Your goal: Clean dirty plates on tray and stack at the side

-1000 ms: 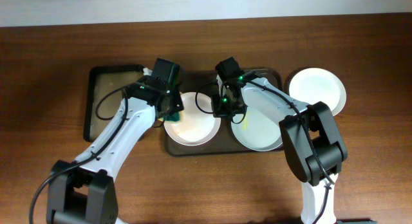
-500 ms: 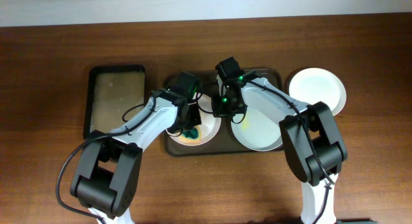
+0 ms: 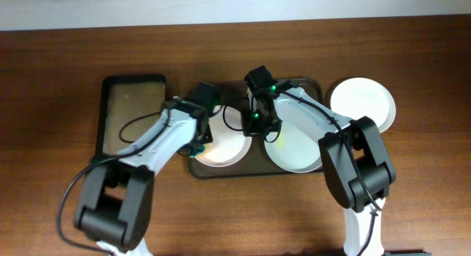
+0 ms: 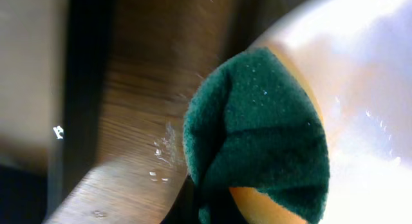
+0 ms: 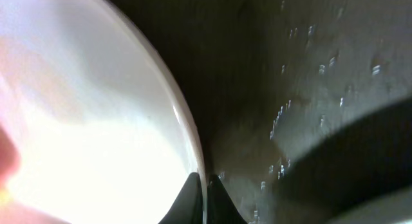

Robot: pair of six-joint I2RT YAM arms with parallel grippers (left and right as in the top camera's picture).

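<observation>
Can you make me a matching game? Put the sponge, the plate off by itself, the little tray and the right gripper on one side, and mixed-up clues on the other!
Things:
1. sponge
2. lone plate
3. little tray
4. right gripper

Clues:
A. black rim, tan inside
B. pinching the rim of the left plate
C. green with yellow
D. on the table, right of the brown tray

Pairs: 1-C, 2-D, 3-A, 4-B.

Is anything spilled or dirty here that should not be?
Yes. Small droplets speckle the tray beside the plate, and a few lie on the wooden table near the green sponge; they look like splashed liquid.
</observation>
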